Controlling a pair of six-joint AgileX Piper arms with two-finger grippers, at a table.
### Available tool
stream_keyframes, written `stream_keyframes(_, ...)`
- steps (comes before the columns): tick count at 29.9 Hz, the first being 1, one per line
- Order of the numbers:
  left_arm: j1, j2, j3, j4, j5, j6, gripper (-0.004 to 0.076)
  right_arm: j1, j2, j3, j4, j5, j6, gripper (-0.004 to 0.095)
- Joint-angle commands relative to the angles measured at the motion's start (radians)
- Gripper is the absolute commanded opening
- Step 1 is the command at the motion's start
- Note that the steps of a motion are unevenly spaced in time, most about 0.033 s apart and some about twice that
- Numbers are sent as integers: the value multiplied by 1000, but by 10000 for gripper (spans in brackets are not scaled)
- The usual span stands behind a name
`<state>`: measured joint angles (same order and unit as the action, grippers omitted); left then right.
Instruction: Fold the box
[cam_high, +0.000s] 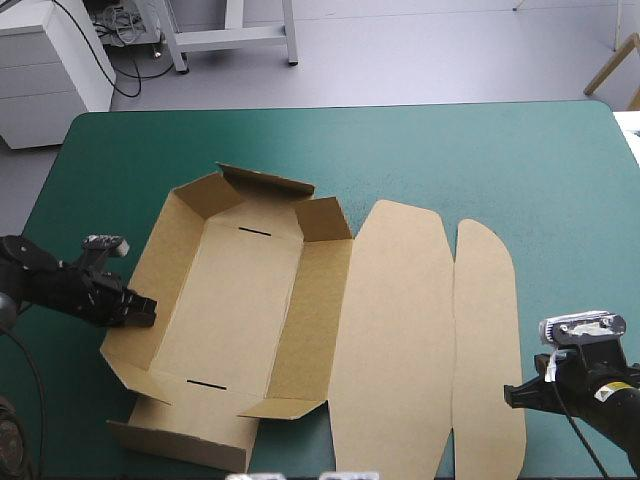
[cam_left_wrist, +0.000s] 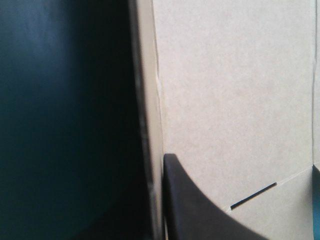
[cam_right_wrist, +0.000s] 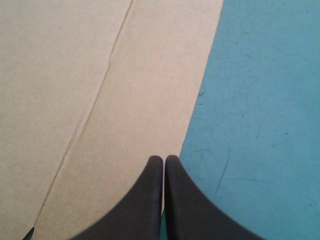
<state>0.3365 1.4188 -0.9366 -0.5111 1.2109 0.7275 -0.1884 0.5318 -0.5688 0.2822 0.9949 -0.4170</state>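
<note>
The box (cam_high: 245, 300) lies on the counter (cam_high: 480, 150), its walled tray to the left and its lid flat to the right. The left pincer (cam_high: 148, 310) clamps the box's left wall — one finger (cam_left_wrist: 200, 210) inside. The right pincer (cam_high: 512, 395) sits at the box's right edge, tips together.

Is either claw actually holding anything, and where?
The left claw pinches the box by its raised left wall; the right claw, shut, holds nothing.

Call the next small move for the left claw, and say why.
Probably tip the left wall upright, toward the tray's middle. The left claw is shut on that wall, which leans outward. The right claw sits shut at the edge of the flat lid, so it looks free to steady the board.
</note>
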Motion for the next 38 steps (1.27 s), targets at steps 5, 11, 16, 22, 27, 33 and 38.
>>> stream_keyframes(5, -251, -26, -254, 170, -54, -98, -10, -1, 3, -27, 19, -50, -10, -4)
stream_keyframes(11, -411, -24, -354, 279, -222, -94, -10, -1, 3, -27, 17, -52, -10, -4)
stream_keyframes(16, -538, -24, -381, 421, -321, -94, -10, -1, 3, -27, 17, -59, -10, -4)
stream_keyframes(22, -678, -24, -381, 586, -464, -96, -10, -1, 3, -27, 15, -59, -10, -4)
stream_keyframes(27, -800, -24, -381, 719, -558, -89, -10, -1, 3, -27, 15, -59, -10, -4)
stream_keyframes(33, -942, -24, -381, 794, -628, 34, -10, -1, 3, -27, 15, -61, -10, -4)
stream_keyframes(38, -1044, -24, -381, 804, -687, 105, -10, -1, 3, -27, 15, -61, -10, -4)
